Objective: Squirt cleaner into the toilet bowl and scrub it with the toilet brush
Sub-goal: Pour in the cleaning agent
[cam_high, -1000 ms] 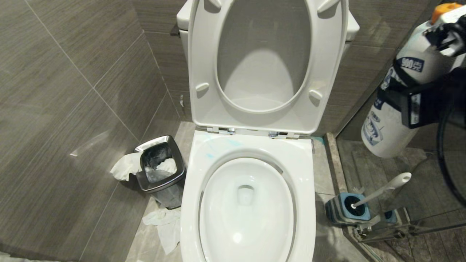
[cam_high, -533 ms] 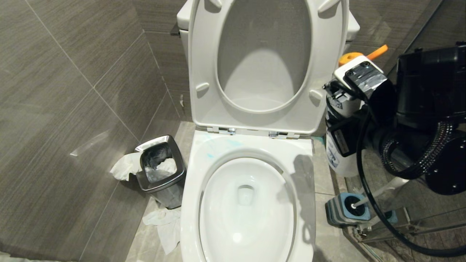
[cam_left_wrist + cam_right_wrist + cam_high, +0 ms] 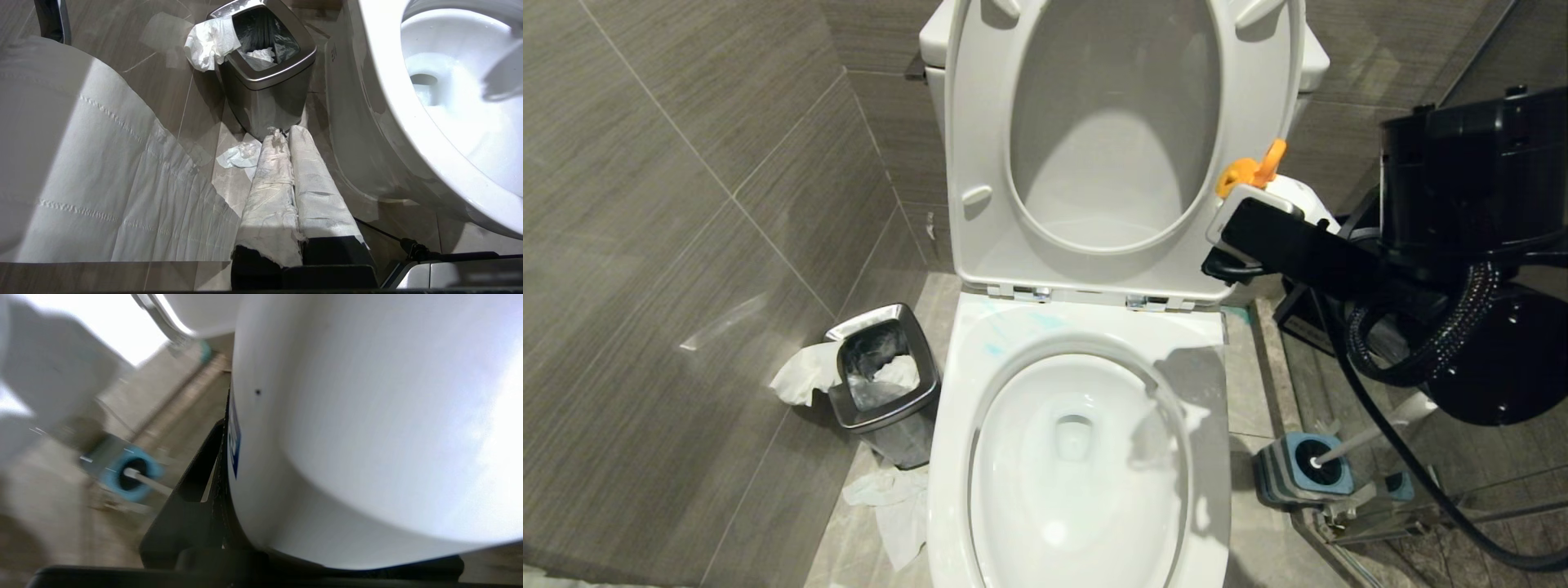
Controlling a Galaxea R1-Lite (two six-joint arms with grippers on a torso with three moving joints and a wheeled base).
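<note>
Head view: the rounded white plastic cleaner bottle with orange nozzle is held in the right claw beside the raised seat, above the white ceramic toilet bowl; the white-handled toilet brush is stood in its blue-grey holder.
Left wrist view: the left claw is closed, paper-wrapped, near the steel waste bin.
Right wrist view: the bottle is gripped against a black finger.

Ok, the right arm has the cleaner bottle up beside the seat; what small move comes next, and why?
Probably swing the right gripper a little further toward the toilet bowl and tip the cleaner so its orange nozzle points down into it. The jaws are clamped on the bottle, but the nozzle sits beside the raised seat, off the bowl's right rim, and the toilet brush is in its holder.
</note>
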